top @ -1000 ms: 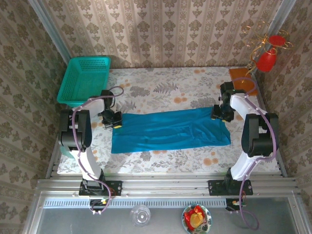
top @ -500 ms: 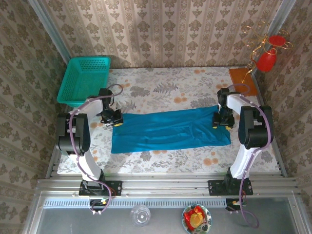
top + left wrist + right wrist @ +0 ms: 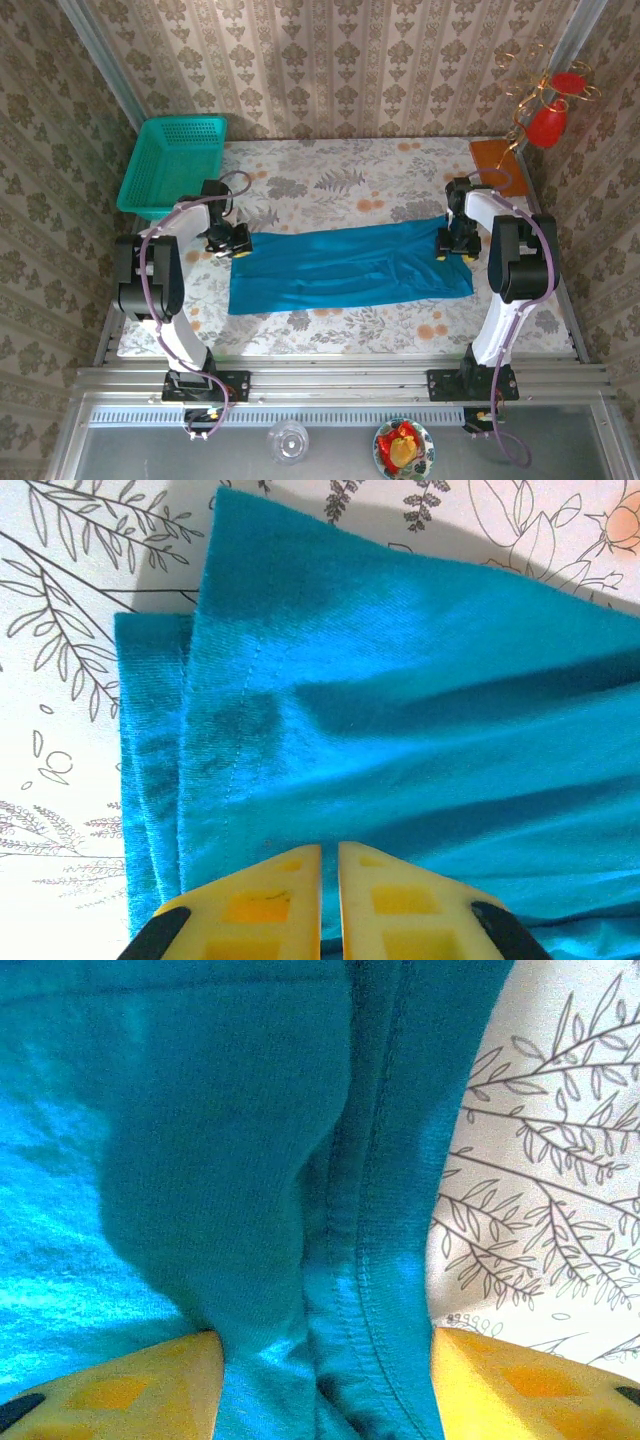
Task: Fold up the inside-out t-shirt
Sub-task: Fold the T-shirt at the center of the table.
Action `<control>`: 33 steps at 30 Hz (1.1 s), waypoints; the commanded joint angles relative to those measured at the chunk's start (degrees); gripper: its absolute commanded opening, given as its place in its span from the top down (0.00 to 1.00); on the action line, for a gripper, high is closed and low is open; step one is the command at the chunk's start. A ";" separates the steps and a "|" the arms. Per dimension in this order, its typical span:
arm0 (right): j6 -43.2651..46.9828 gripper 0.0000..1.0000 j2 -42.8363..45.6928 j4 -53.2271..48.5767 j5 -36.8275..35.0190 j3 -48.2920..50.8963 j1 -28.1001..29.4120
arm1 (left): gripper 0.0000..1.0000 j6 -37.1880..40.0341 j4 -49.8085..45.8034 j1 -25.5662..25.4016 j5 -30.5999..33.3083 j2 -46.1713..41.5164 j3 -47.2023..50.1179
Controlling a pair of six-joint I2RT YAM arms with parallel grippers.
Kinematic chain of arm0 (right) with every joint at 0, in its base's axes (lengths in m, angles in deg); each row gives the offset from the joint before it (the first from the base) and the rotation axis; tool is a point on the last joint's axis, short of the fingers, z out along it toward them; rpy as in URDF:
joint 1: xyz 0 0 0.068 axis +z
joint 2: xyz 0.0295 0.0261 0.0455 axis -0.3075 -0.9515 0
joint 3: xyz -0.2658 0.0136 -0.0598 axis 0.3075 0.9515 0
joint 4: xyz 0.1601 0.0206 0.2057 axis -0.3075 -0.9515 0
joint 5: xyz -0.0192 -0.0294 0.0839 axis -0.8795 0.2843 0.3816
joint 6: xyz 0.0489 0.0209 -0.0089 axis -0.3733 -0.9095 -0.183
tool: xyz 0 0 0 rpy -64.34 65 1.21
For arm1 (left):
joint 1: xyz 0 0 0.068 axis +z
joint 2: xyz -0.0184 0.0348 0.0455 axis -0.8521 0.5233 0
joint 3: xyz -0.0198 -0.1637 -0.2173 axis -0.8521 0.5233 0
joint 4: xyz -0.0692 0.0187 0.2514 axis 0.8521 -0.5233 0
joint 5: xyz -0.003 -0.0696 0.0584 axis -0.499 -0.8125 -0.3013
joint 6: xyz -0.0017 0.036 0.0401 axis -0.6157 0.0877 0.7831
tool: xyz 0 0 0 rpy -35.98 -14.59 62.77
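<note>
The inside-out t-shirt [image 3: 350,265] lies as a long teal strip across the middle of the table. My left gripper [image 3: 238,242] is at its upper left corner. In the left wrist view its yellow fingers [image 3: 270,900] stand almost together on the t-shirt [image 3: 400,680], a thin strip of cloth showing in the slit of the left gripper [image 3: 329,848]. My right gripper [image 3: 452,244] is at the upper right corner. It is open, and the right gripper [image 3: 325,1332] straddles the stitched hem of the t-shirt [image 3: 200,1110], with cloth bunched between the jaws.
A green mesh basket [image 3: 172,165] stands at the back left corner of the flower-patterned table [image 3: 330,180]. A brown board [image 3: 497,160] lies at the back right, under a red hanging ornament [image 3: 548,120]. A glass [image 3: 288,440] and a fruit bowl [image 3: 404,447] sit below the front rail.
The right gripper has turned and settled lower on the shirt's right corner. The left gripper has shifted slightly up and left. The shirt lies as before.
</note>
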 commanded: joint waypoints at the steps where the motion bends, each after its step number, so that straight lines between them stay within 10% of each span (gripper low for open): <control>1: 1.31 0.42 0.92 -1.42 0.63 -1.63 -0.92 | 0.87 1.57 -1.50 0.43 -0.78 -1.72 0.36; 15: 1.75 0.44 -4.52 -1.67 2.84 -0.31 -1.65 | 0.87 1.58 -1.37 1.25 -0.89 -1.81 0.55; 33: 1.53 0.88 -1.95 -2.76 2.86 -0.31 -1.59 | 0.87 1.43 -1.26 1.51 -0.28 -2.51 1.33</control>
